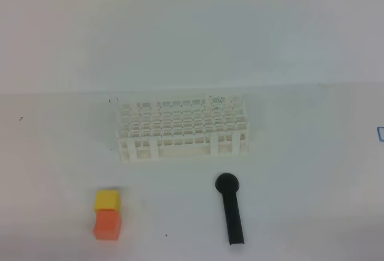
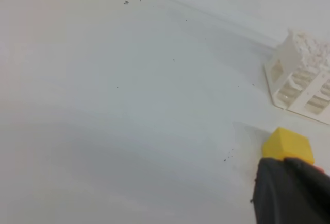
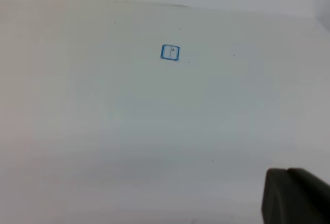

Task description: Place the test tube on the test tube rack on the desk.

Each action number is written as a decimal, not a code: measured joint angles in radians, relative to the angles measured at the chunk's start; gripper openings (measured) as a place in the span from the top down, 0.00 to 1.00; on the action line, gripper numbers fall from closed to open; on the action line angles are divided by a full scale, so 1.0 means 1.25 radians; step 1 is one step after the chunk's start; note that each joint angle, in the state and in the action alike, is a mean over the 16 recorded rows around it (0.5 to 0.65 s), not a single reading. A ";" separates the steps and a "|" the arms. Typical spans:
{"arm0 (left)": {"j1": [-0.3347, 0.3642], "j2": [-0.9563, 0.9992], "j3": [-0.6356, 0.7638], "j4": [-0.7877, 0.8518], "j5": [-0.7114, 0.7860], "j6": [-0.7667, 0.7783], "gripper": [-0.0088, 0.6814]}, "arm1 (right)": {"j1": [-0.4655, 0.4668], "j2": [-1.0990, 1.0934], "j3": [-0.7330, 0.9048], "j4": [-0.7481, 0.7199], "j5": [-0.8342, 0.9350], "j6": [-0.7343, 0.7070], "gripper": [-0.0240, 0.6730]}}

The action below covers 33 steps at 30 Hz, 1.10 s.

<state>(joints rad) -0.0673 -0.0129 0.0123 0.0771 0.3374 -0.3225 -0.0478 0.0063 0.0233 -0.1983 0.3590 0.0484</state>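
Surface [image 1: 300, 171] is plain white, matte, with a few dark specks; behind it a plain pale wall, seam running across the overhead view. Small blue square mark [image 3: 170, 52] on the surface in the right wrist view; same mark just clips the right edge overhead.

Test tube rack [image 1: 182, 128] sits upright on its legs about centre of the overhead view, long side facing me. Test tube: I can't make it out in any view, neither on the surface nor in the rack holes.

From the rack, black round-headed stick [image 1: 230, 209] lies at 5 o'clock, head toward the rack, handle running toward the near edge. At 7 o'clock, yellow cube [image 1: 107, 200] and orange cube [image 1: 108, 224] touching each other, yellow on the far side.

Neither arm shows overhead. Left jaws [image 2: 291, 190]: dark blurred tip at the lower right of the left wrist view, together, nothing between them, yellow cube just past them. Right jaws [image 3: 296, 195]: dark tip in the lower right corner, together, holding nothing, bare surface beyond them.
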 joint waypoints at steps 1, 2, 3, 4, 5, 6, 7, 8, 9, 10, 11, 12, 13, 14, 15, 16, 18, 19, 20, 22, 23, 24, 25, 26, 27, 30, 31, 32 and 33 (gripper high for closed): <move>0.000 -0.001 0.002 0.000 -0.001 0.000 0.98 | 0.000 0.000 0.000 0.000 0.000 0.000 0.97; 0.000 -0.002 0.003 0.000 -0.001 0.000 0.98 | 0.000 0.000 0.000 0.000 0.000 0.000 0.97; 0.000 -0.003 0.005 0.001 -0.002 0.000 0.98 | 0.000 0.000 0.000 0.000 0.000 0.000 0.97; 0.000 -0.003 0.005 0.001 -0.002 0.000 0.98 | 0.000 0.000 0.000 0.000 0.000 0.000 0.97; 0.000 -0.003 0.005 0.001 -0.002 0.000 0.98 | 0.000 0.000 0.000 0.000 0.000 0.000 0.97; 0.000 -0.003 0.005 0.001 -0.002 0.000 0.98 | 0.000 0.000 0.000 0.000 0.000 0.000 0.97; 0.000 -0.003 0.005 0.001 -0.002 0.000 0.98 | 0.000 0.000 0.000 0.000 0.000 0.000 0.97; 0.000 -0.003 0.005 0.001 -0.002 0.000 0.98 | 0.000 0.000 0.000 0.000 0.000 0.000 0.97; 0.000 -0.003 0.005 0.001 -0.002 0.000 0.98 | 0.000 0.000 0.000 0.000 0.000 0.000 0.97; 0.000 -0.003 0.005 0.001 -0.002 0.000 0.98 | 0.000 0.000 0.000 0.000 0.000 0.000 0.97; 0.000 -0.003 0.005 0.001 -0.002 0.000 0.98 | 0.000 0.000 0.000 0.000 0.000 0.000 0.97; 0.000 -0.002 0.003 0.000 -0.001 0.000 0.98 | 0.000 0.000 0.000 0.000 0.000 0.000 0.97; 0.000 -0.001 0.002 0.000 -0.001 0.000 0.98 | 0.000 0.000 0.000 0.000 0.000 0.000 0.97; 0.000 0.000 0.000 0.000 0.000 0.000 0.98 | 0.000 0.000 0.000 0.000 0.000 0.000 0.97; 0.000 0.001 -0.002 0.000 0.001 0.000 0.98 | 0.000 0.000 0.000 0.000 0.000 0.000 0.97; 0.000 0.002 -0.003 0.000 0.001 0.000 0.98 | 0.000 0.000 0.000 0.000 0.000 0.000 0.97; 0.000 0.004 -0.006 -0.001 0.003 0.000 0.98 | 0.000 0.000 0.000 0.000 0.000 0.000 0.97; 0.000 0.006 -0.008 -0.001 0.004 0.001 0.98 | 0.000 0.000 0.000 0.000 0.000 0.000 0.97; 0.000 0.006 -0.008 -0.001 0.004 0.001 0.98 | 0.000 0.000 0.000 0.000 0.000 0.000 0.97; 0.000 0.006 -0.008 -0.001 0.004 0.001 0.98 | 0.000 0.000 0.000 0.000 0.000 0.000 0.97; 0.000 0.006 -0.008 -0.001 0.004 0.001 0.98 | 0.000 0.000 0.000 0.000 0.000 0.000 0.97; 0.000 0.006 -0.008 -0.001 0.004 0.001 0.98 | 0.000 0.000 0.000 0.000 0.000 0.000 0.97; 0.000 0.006 -0.008 -0.001 0.004 0.001 0.98 | 0.000 0.000 0.000 0.000 0.000 0.000 0.97; 0.000 0.006 -0.008 -0.001 0.004 0.001 0.98 | 0.000 0.000 0.000 0.000 0.000 0.000 0.97; 0.000 0.006 -0.008 -0.001 0.004 0.001 0.98 | 0.000 0.000 0.000 0.000 0.000 0.000 0.97; 0.000 0.004 -0.006 -0.001 0.003 0.000 0.98 | 0.000 0.000 0.000 0.000 0.000 0.000 0.97; 0.000 0.003 -0.005 -0.001 0.002 0.000 0.98 | 0.000 0.000 0.000 0.000 0.000 0.000 0.97; 0.000 0.002 -0.003 0.000 0.001 0.000 0.98 | 0.000 0.000 0.000 0.000 0.000 0.000 0.97; 0.000 0.001 -0.002 0.000 0.001 0.000 0.98 | 0.000 0.000 0.000 0.000 0.000 0.000 0.97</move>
<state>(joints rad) -0.0673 -0.0115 0.0103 0.0769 0.3384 -0.3224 -0.0478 0.0063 0.0233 -0.1983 0.3590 0.0484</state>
